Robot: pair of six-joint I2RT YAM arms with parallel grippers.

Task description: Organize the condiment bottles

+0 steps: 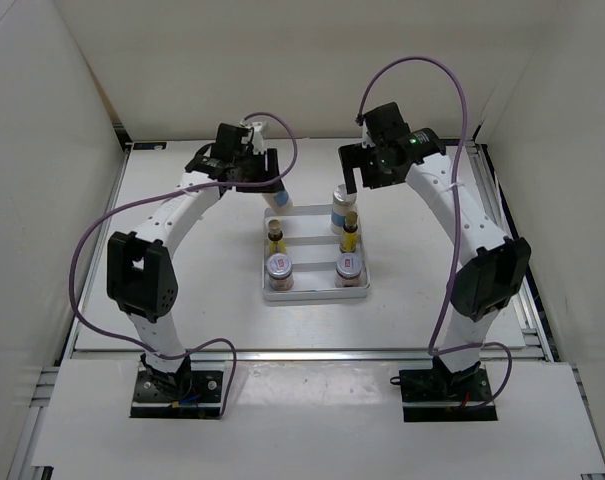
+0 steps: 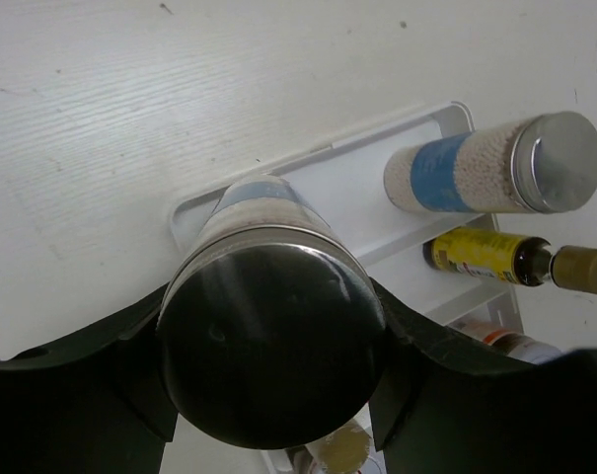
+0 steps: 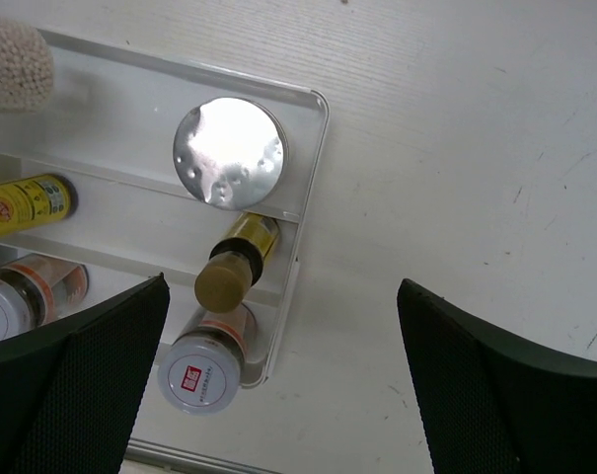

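- Now one tall white bottle (image 2: 263, 247) is pinched, tilted, by the left gripper (image 2: 273, 385) over the tray's (image 1: 317, 296) far left corner.
- Five other bottles (image 1: 341, 210) are stood in the tray, at the middle of the worktop (image 1: 182, 220).
- The right gripper (image 3: 283, 395) is spread wide.
- White walls (image 1: 42, 150) are seen around.

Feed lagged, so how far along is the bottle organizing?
Done: tall white bottle, two yellow bottles, two short bottles stand in the tray. In hand: left gripper holds the second tall white bottle, tilted, over the far-left compartment. Remaining: seat and release it. Right gripper open.
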